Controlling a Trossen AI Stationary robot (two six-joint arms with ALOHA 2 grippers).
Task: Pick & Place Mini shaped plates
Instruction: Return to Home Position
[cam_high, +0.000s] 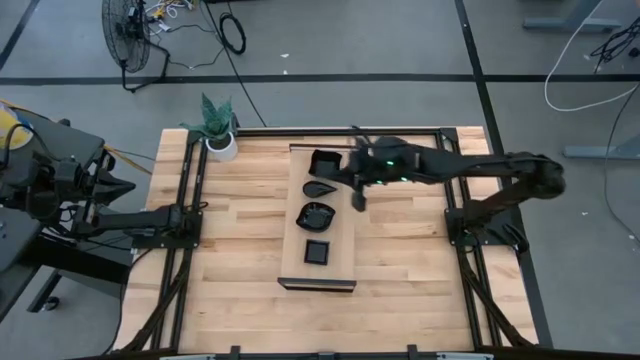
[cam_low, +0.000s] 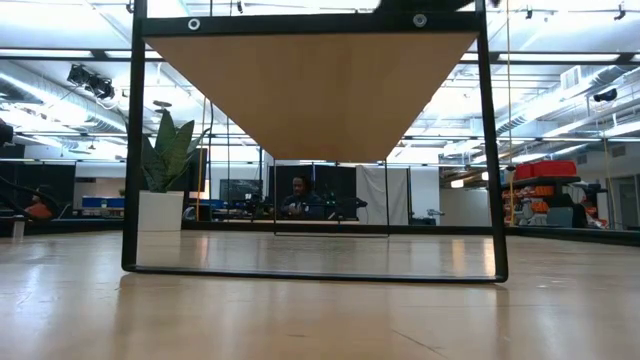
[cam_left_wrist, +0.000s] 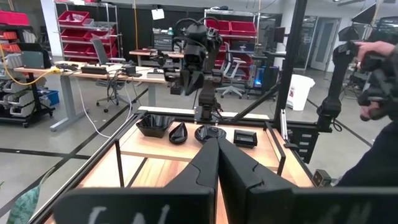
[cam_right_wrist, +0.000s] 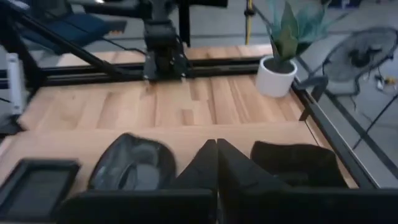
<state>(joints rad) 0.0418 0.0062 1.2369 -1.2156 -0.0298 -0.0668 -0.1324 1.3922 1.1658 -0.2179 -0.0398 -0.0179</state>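
Butcher-block table (cam_high: 250, 300) from overhead: four mini shaped plates (cam_high: 316, 214) line the pale board (cam_high: 342, 240), just beside the fingers of the right gripper (cam_high: 358, 197). Level view: only the board's underside and frame. On the left gripper (cam_left_wrist: 217, 144) the fingers press together, plates well ahead of them. Right wrist: fingers likewise pressed together, plates just past their tips.

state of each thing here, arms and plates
left arm: folded at the table's left edge, jaws shut, empty
right arm: stretched toward the board, jaws shut, empty
wavy bowl: on board, free
drop plate: on board, free
leaf plate: on board, free
square plate: on board, free
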